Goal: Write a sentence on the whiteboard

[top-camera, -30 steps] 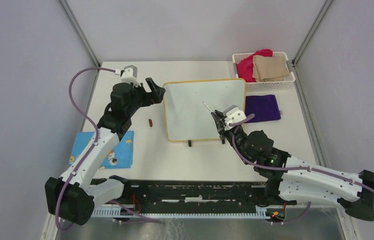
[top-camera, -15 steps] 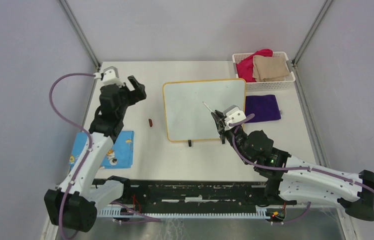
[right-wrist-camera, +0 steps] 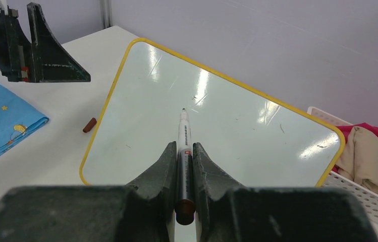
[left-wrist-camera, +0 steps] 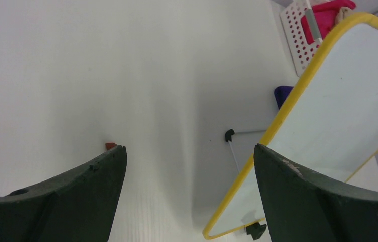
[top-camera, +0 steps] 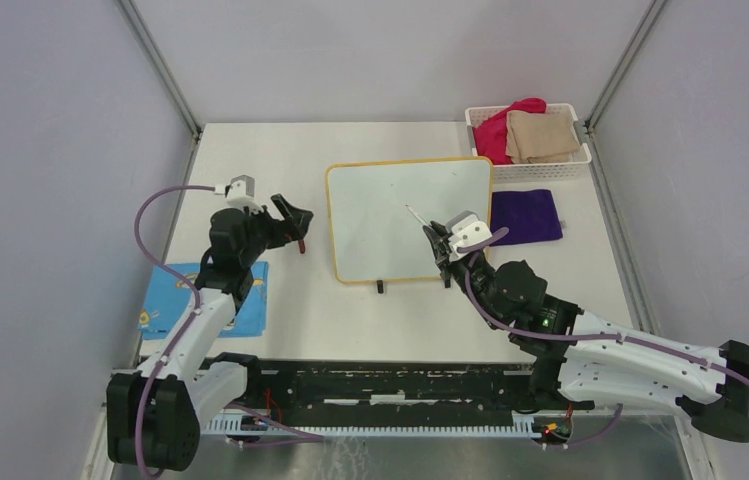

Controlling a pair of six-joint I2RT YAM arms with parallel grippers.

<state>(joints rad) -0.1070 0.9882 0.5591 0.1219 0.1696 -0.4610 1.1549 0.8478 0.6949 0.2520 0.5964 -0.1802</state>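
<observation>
The whiteboard (top-camera: 410, 220) is sitting at the middle of the desk (top-camera: 280, 160), propped at a slant on two small black feet, its yellow frame running all round. Its face is showing white, with glare and a few faint specks in the right wrist view.

The right gripper (top-camera: 440, 245) is hovering over the board's near right part, its fingers (right-wrist-camera: 164, 161) pressing together on a marker (right-wrist-camera: 183, 146). The marker is lying lengthwise in the slot between them, tip pointing away toward the middle of the board (whether the tip is touching the surface, I cannot tell).

The left gripper (top-camera: 295, 222) is hanging over bare desk just left of the board, its two dark fingers (left-wrist-camera: 75, 191) spreading wide apart with nothing between them. A small red-brown cap (top-camera: 301, 246) is lying on the desk just beside it, peeking past one fingertip in the left wrist view, apart from the board's left edge.

A blue cloth (top-camera: 212, 300) with cartoon prints is lying flat at the near left of the desk, partly under the left arm. At the far right corner a white basket (top-camera: 530, 172) is holding a pink cloth (top-camera: 495, 130) and a beige one (top-camera: 542, 135). A purple cloth (top-camera: 528, 216) is lying flat between the basket and the right arm, just beside the board's right edge.
</observation>
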